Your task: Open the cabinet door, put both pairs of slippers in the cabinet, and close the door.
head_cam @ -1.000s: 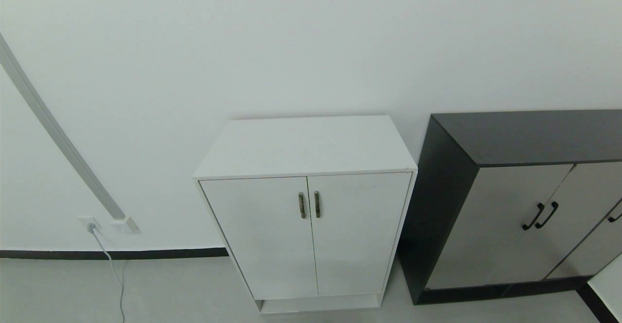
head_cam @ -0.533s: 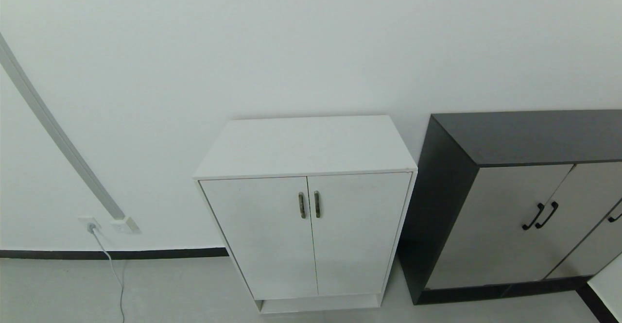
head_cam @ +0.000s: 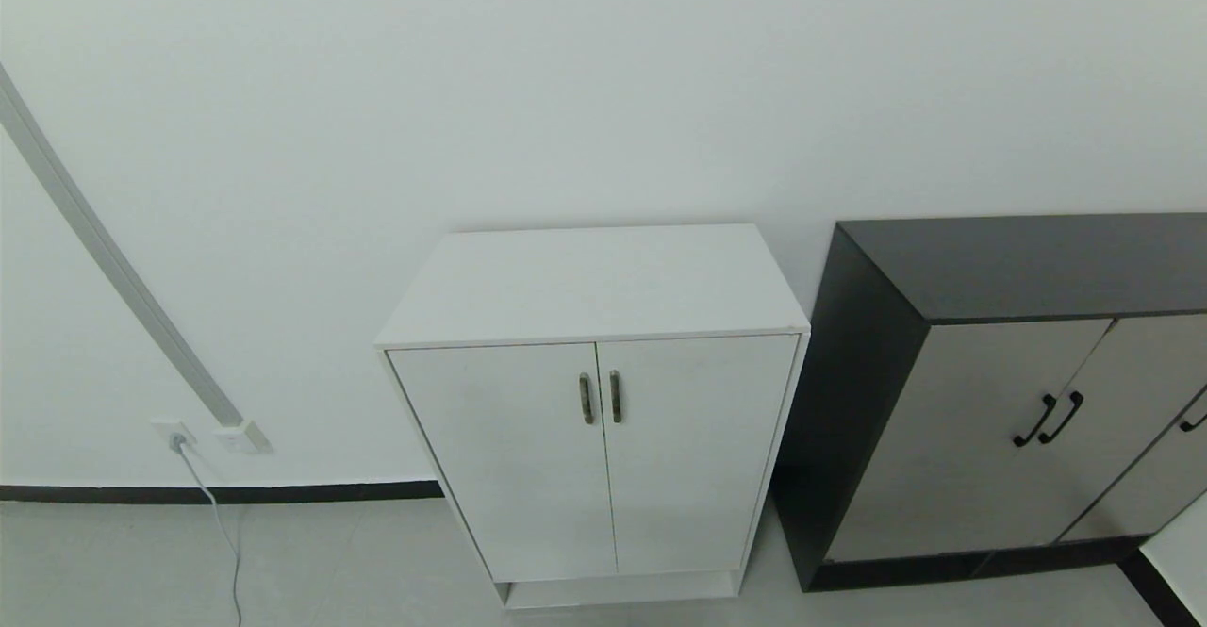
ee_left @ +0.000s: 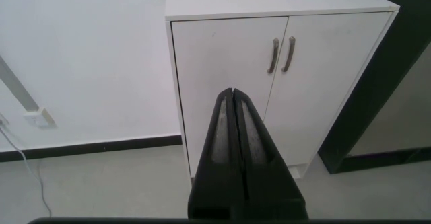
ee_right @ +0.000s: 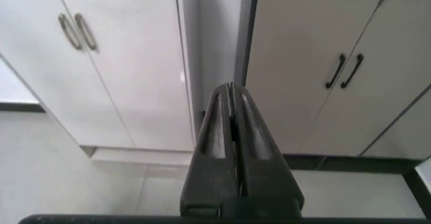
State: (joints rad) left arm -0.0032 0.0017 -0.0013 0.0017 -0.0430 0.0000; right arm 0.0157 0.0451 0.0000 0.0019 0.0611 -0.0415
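- Against the wall, one white cabinet stood on the floor, upright.
- It had two doors, a left door and a right door. Both were shut and flush.
- There were two bar handles, vertical, side by side at the centre seam, one per door.
- One dark cabinet stood just beside it on the robot's right, with a narrow gap between them. Its grey doors were shut. Three black handles were in view: two paired and one cut off at the frame edge.
- The left hand had its fingers pressed together, holding nothing. It hung in front of the white cabinet's left door, well apart from it.
- The right hand also had its fingers together and held nothing. It pointed at the gap between the two cabinets, clear of both.
- On the robot's left there was one wall socket with one cable plugged in and trailing to the floor.
- One grey trunking strip ran diagonally down the wall to a box beside the socket.
- One black skirting strip ran along the wall base.
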